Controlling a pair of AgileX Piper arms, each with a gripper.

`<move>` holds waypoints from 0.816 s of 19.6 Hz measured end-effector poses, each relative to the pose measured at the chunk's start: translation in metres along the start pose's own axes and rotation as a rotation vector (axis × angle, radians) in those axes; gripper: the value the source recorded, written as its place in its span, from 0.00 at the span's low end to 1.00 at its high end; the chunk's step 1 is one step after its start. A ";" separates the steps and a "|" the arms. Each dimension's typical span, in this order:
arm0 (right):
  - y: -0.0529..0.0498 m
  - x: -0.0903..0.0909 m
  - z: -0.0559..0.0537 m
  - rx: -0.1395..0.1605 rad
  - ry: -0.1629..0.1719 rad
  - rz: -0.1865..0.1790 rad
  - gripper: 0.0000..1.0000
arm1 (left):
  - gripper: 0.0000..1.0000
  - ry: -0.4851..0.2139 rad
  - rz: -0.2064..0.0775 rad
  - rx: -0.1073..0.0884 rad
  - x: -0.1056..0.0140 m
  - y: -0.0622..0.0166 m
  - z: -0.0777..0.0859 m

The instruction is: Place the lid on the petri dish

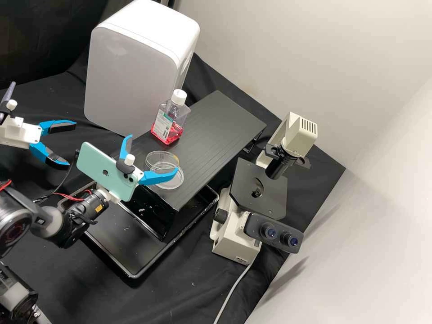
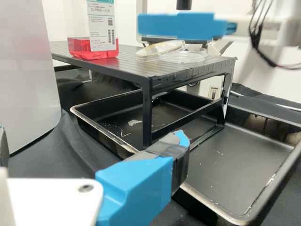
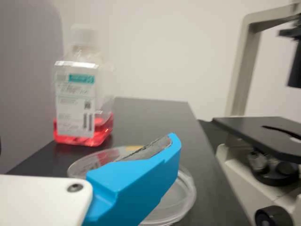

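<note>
Currently, high view: right gripper (image 1: 153, 155) is over the black shelf (image 1: 216, 130), spread wide, nothing clamped. One finger (image 1: 127, 145) sits left of the lid (image 1: 161, 158). The other crosses over the petri dish (image 1: 173, 183). The lid overlaps the dish's rear rim, offset, not seated. Left gripper (image 1: 69, 141) hangs off to the side of the shelf, near the white box (image 1: 139, 63). It's also wide open and empty. Bottle (image 1: 170, 118) of red liquid stands on the shelf behind the lid. Microscope (image 1: 265, 193) is beside the shelf, tray (image 1: 121, 238) under it.

Left wrist view: lid (image 2: 157, 47) is tilted, one edge propped on the dish (image 2: 190, 57), both near the shelf (image 2: 117, 63) corner. A right gripper finger (image 2: 181, 24) is just above them. Bottle (image 2: 94, 42) is farther along the shelf.

Right wrist view: own finger (image 3: 136, 174) is low over the dish (image 3: 181, 197), lid (image 3: 91, 162) behind it. Can't tell if there's contact. Bottle (image 3: 82, 108) is beyond.
</note>
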 end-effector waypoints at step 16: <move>-0.004 0.005 0.002 -0.014 -0.033 -0.001 1.00 | 1.00 0.009 0.012 -0.003 0.003 0.0022 -0.001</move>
